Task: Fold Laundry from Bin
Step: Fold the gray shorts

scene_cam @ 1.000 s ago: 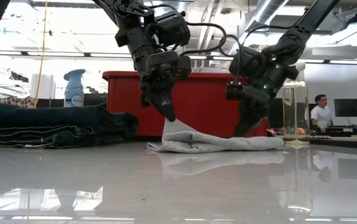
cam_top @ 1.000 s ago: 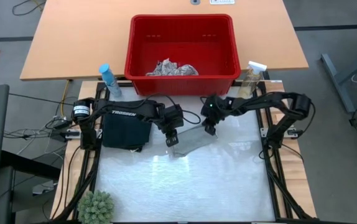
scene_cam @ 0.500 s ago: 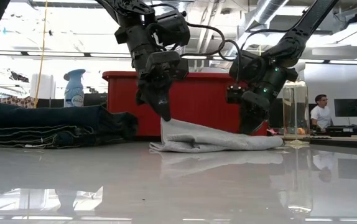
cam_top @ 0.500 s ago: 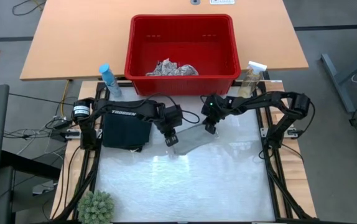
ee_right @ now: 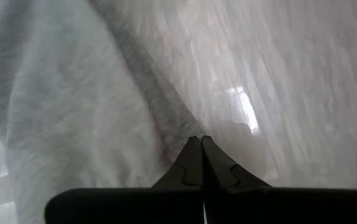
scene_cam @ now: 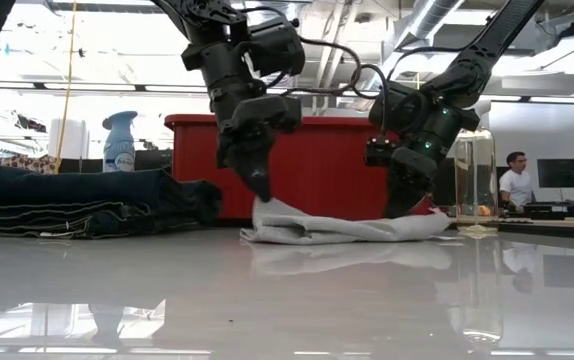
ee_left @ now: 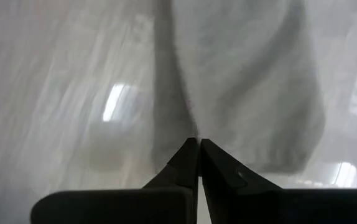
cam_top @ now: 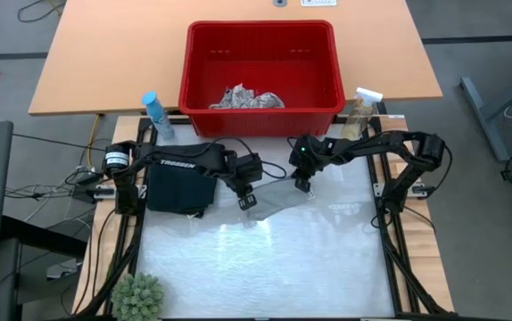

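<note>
A small grey cloth [cam_top: 274,201] lies on the glossy table between my two grippers, flat in a low heap [scene_cam: 352,229]. My left gripper [cam_top: 248,201] is shut at the cloth's left end, my right gripper [cam_top: 304,187] shut at its far right end. Dark folded trousers [cam_top: 181,189] lie at the table's left. The red bin [cam_top: 327,53] stands behind the table, with a white leaf-print cloth [cam_top: 247,98] on its floor. My left gripper pinches the cloth's left edge [ee_left: 207,122] between its two fingers, slanting down from above. That end rises to a small peak [scene_cam: 264,205] at the fingertips; the remainder lies on the table. My right gripper pinches the cloth's hemmed edge [ee_right: 178,122] at its right end [scene_cam: 412,220], slanting down from above. That end sits barely off the table.
A blue spray bottle [cam_top: 155,114] and a clear one [cam_top: 363,111] stand at the table's far corners. A green plant [cam_top: 137,297] sits at the near left corner. A person [scene_cam: 514,186] is far off in the room. Bare tabletop [cam_top: 265,267] lies toward the near edge.
My left gripper has tipped slightly while staying shut on the cloth. The cloth's left end, which stood up in a taller peak, has come lower and the cloth lies flatter.
</note>
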Robot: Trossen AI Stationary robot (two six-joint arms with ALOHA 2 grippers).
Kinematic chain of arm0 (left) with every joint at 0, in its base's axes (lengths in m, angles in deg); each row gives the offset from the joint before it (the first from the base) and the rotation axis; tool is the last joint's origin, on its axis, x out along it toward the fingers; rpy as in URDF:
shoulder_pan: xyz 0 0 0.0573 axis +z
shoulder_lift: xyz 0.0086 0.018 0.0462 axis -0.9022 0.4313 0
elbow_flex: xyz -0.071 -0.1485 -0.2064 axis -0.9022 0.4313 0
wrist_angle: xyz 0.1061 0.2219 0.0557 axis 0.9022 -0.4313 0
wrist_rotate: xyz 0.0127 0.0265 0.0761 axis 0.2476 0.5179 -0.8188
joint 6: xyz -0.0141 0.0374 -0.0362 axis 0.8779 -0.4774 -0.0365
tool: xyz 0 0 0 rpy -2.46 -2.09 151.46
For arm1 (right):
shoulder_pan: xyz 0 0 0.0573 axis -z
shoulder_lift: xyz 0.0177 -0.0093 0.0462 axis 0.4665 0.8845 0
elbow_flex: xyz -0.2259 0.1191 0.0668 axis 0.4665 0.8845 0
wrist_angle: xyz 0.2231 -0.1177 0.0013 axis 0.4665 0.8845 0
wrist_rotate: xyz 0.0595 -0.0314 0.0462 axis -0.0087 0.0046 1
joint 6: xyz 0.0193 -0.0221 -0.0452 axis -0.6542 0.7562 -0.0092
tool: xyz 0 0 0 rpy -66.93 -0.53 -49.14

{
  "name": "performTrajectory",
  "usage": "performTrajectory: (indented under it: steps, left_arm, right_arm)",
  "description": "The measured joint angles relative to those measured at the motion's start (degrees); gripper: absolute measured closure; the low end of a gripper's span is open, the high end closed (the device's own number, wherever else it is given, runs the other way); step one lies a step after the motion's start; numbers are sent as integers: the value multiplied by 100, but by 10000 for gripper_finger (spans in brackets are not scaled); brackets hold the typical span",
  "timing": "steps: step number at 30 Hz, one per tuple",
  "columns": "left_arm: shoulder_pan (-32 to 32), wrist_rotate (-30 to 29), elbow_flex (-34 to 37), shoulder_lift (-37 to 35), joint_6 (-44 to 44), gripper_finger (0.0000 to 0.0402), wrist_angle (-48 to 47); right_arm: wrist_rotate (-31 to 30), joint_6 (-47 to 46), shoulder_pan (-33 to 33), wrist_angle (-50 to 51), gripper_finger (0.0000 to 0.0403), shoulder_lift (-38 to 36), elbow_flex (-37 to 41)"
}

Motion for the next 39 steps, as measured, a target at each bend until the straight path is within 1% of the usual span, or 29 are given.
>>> performTrajectory:
  steps: [3,6,9,13,22,25,27,31,39]
  left_arm:
    - [0,25,0,0,159,401,124]
    - [2,24,0,0,301,401,-65]
    - [4,13,0,0,253,401,-336]
    - [-6,-217,0,0,228,401,-512]
    - [-7,-291,0,0,161,401,-108]
    - [-7,-457,0,0,261,401,-159]
    - [-7,-455,0,0,263,399,-297]
    - [-7,-420,0,0,136,377,-491]
    - [-7,-425,0,-2,143,301,-543]
  right_arm:
    - [-2,0,0,5,389,0,0]
    - [-4,0,0,5,389,0,0]
    - [-5,0,0,7,389,0,1]
    - [-4,6,0,7,389,0,2]
    - [-5,42,0,7,389,0,4]
    - [-4,42,0,7,389,0,4]
    - [-4,42,0,7,389,-1,7]
    - [-2,42,0,8,389,0,7]
    - [2,44,0,7,389,-2,7]
